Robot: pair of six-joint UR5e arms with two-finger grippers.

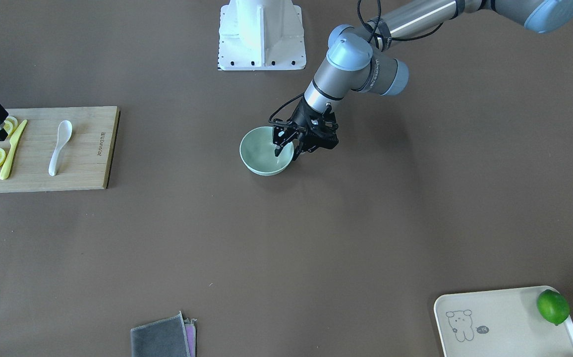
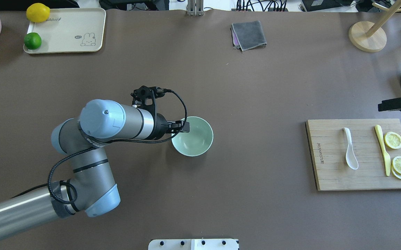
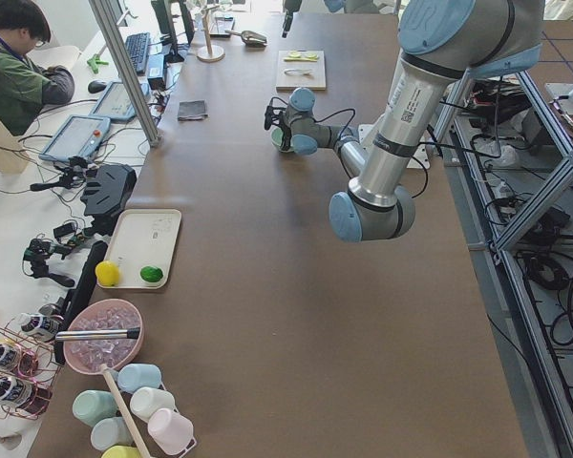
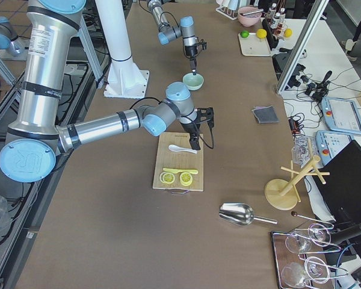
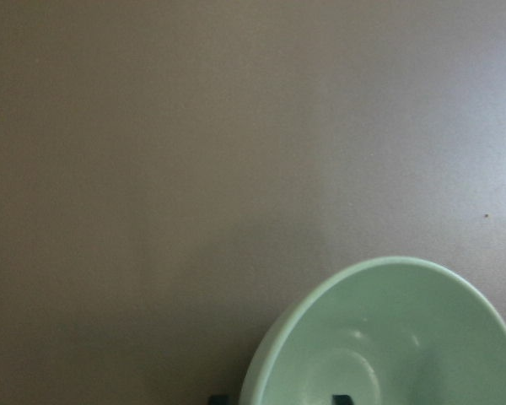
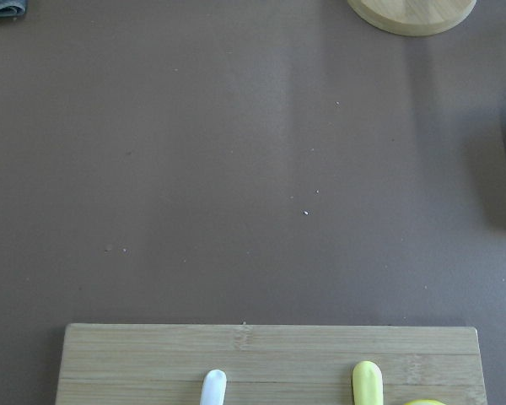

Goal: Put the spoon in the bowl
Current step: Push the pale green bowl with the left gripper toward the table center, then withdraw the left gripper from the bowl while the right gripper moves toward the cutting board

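The left jaws stand parted astride the rim of the bowl [image 1: 261, 159]. The spoon [image 1: 60, 146] lies on the board [image 1: 88, 153]; right jaws hover above it, gap impossible to tell.

Robotics lab. A long table [image 2: 256, 86] under a brown cover, a white robot base [image 1: 261, 34] bolted at its edge, a jointed robot arm [image 3: 401, 105] reaching over it, aluminium framing [image 3: 126, 67] alongside. The side bench carries control tablets [image 3: 74, 141] and a keyboard [image 3: 137, 48]; a person [image 3: 14, 57] sits there, head down.
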